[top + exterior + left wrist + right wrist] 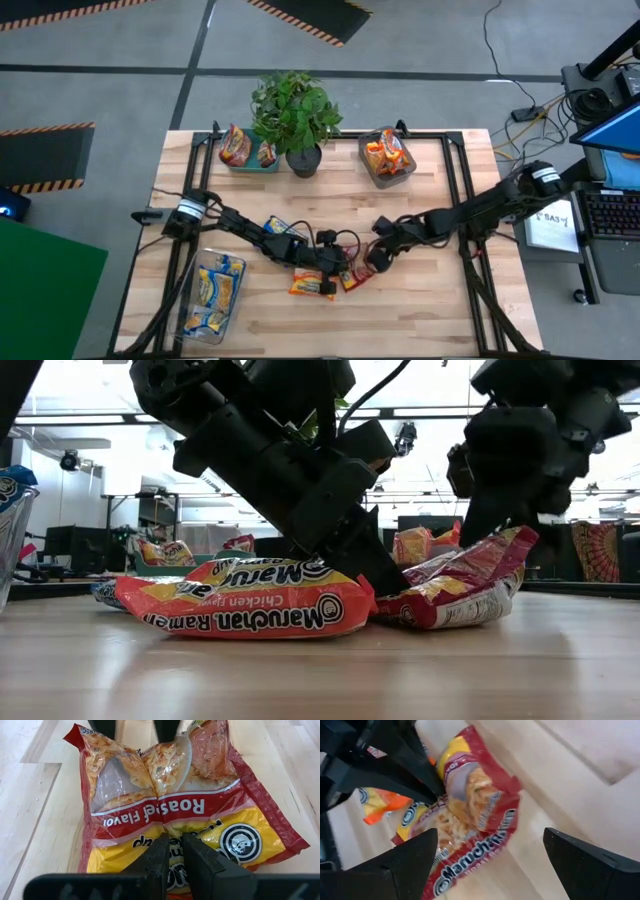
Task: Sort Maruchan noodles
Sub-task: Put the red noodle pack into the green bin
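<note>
Centrally | red packet: crinkled, clear window, "Roast" flavour label, yellow base

A red packet is lying crumpled at lower centre of the high view, touching an orange packet just left.

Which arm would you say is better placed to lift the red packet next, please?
Left, probably: the left gripper is already pinched on the red packet, while the right gripper hangs open just above it.
</note>
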Robot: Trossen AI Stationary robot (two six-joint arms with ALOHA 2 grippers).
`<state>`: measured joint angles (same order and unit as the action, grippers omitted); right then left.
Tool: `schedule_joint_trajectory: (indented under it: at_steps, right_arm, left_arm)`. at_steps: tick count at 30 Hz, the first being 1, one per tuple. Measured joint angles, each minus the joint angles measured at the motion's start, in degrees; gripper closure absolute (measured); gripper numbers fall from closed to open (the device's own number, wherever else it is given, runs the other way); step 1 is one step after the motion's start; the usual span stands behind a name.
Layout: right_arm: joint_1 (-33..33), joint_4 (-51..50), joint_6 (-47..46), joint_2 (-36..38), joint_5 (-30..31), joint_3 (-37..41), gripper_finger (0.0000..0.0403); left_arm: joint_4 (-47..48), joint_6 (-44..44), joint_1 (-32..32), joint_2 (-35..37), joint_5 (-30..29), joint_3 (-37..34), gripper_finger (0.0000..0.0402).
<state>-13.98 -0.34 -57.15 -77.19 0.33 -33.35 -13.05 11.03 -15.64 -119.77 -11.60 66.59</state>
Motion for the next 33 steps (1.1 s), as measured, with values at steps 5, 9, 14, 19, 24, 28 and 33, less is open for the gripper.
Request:
schedule_joint_trajectory:
  at_steps: [5,9,14,19,24,28,33]
  right_arm:
    - [0.0,9.6,-0.9,-2.9,-1.0,2.9,0.005]
    - [0.0,15.3,-0.8,-4.5,-1.9,3.8,0.0051]
    - [-0.1,20.6,0.1,-8.1,-1.9,4.3,0.0051]
    - [-0.1,26.4,2.3,-13.0,-2.3,3.0,0.0051]
    - [-0.1,27.5,4.5,-14.7,-2.5,1.8,0.0051]
    - [-0.1,27.0,5.4,-14.2,-2.3,1.8,0.0058]
    - [-0.1,27.0,5.7,-14.2,-2.0,1.8,0.0085]
  left_arm:
    - [-0.5,0.0,0.0,0.0,0.0,0.0,0.0364]
    - [-0.7,0.0,0.2,0.0,0.0,0.0,0.0364]
    - [-1.3,0.0,0.6,0.0,0.0,0.0,0.0364]
    - [-1.7,0.1,0.7,0.0,-0.5,0.0,0.0364]
    - [-2.0,0.4,0.7,0.0,-0.5,0.0,0.0364]
    - [-2.0,0.4,0.7,0.0,-0.5,0.0,0.0364]
    - [-2.1,0.4,0.7,0.0,-0.5,0.0,0.0364]
